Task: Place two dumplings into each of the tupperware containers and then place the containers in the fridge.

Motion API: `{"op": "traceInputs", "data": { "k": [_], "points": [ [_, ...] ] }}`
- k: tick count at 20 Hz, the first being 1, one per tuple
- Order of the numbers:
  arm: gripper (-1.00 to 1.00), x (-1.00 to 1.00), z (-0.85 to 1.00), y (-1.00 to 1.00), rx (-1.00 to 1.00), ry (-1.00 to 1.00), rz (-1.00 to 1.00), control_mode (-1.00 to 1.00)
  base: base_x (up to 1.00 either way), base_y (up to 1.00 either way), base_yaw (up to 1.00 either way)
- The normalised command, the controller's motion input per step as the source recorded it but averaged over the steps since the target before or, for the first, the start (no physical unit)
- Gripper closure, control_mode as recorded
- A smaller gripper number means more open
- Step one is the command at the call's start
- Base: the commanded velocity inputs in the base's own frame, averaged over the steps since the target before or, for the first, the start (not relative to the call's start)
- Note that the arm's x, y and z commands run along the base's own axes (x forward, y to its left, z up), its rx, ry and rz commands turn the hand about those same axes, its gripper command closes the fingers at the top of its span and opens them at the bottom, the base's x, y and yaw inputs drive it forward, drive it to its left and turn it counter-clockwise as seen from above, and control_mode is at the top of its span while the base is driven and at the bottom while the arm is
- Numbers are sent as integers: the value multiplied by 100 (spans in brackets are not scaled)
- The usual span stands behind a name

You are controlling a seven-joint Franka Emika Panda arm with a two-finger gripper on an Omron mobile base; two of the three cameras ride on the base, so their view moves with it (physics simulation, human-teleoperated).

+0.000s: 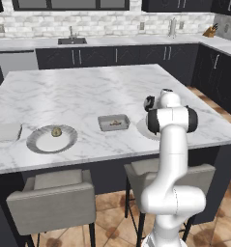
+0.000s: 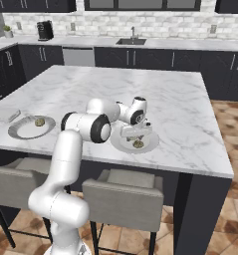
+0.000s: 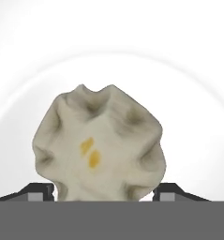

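**Arm bent low over the right-hand plate, jaws either side of a dumpling**

The white arm rises from the near edge of the marble table (image 1: pixel 88 91), folds at its dark elbow and reaches down so that the gripper (image 2: pixel 134 135) hangs just above a round white plate (image 2: pixel 149 145) near the table's right front. In the hand view the two dark fingertips (image 3: pixel 38 192) stand on either side of a dumpling (image 3: pixel 99 143); the jaws are fairly wide, and whether they already press on it cannot be told. That dumpling is a pale, lumpy, pleated knob with deep dimples and two small yellow flecks, lying on the smooth glossy plate. A second small speckled lump (image 2: pixel 138 144) lies on the same plate just beside the gripper.

To the left, a shallow rectangular grey container (image 1: pixel 113 122) with rounded corners and a raised rim sits on the table, with something tan inside it. Further left, a round ridged grey plate (image 1: pixel 45 143) carries one olive dumpling (image 1: pixel 56 131). At the far left edge lies another flat pale container (image 1: pixel 5 131). The table is white marble with grey veins; two grey upholstered stools (image 1: pixel 51 198) stand at its near side.
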Motion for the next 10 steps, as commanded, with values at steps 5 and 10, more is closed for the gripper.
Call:
{"op": "traceInputs", "data": {
  "k": [5, 10],
  "points": [
    [100, -1, -21, -1, 0, 4, 1, -100, 0, 0, 0],
    [100, -24, 5, 0, 1, -6, 5, -100, 0, 0, 0]
  ]
}}
